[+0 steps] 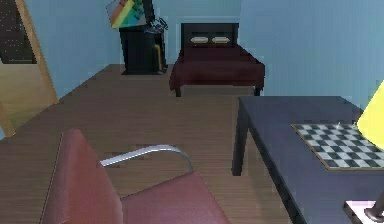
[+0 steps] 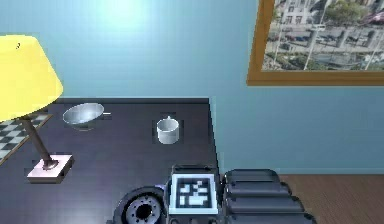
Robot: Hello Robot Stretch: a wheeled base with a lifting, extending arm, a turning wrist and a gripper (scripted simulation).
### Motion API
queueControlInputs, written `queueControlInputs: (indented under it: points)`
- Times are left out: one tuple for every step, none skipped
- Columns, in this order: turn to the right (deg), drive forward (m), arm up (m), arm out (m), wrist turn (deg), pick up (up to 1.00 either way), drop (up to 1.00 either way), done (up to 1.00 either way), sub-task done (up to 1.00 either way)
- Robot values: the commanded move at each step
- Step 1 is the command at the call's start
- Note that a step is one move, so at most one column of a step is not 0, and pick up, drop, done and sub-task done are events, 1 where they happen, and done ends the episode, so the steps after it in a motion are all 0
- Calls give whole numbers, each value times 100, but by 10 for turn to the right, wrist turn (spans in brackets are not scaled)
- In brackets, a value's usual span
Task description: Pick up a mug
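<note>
A small grey mug [image 2: 167,130] stands upright on the dark desk [image 2: 120,150], near its far right corner in the arm side view. My gripper's dark body [image 2: 141,209] shows at the bottom edge, just left of a white marker square [image 2: 196,192]. It sits nearer than the mug and slightly to its left. The gripper's far end lies against the desk top and cannot be made out, so I cannot tell whether it holds anything.
On the desk stand a yellow-shaded lamp [image 2: 24,75], a metal pan [image 2: 83,115] and a checkerboard [image 1: 336,146]. A wood-framed picture [image 2: 320,40] is on the blue wall. A red chair [image 1: 120,190] is close ahead, with a bed [image 1: 215,66] and a dark cabinet [image 1: 138,50] beyond open floor.
</note>
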Motion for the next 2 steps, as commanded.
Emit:
queueControlInputs:
  points:
    - [0,0,0,42,0,0,0,0,0]
    - [0,0,0,0,450,0,0,0,0]
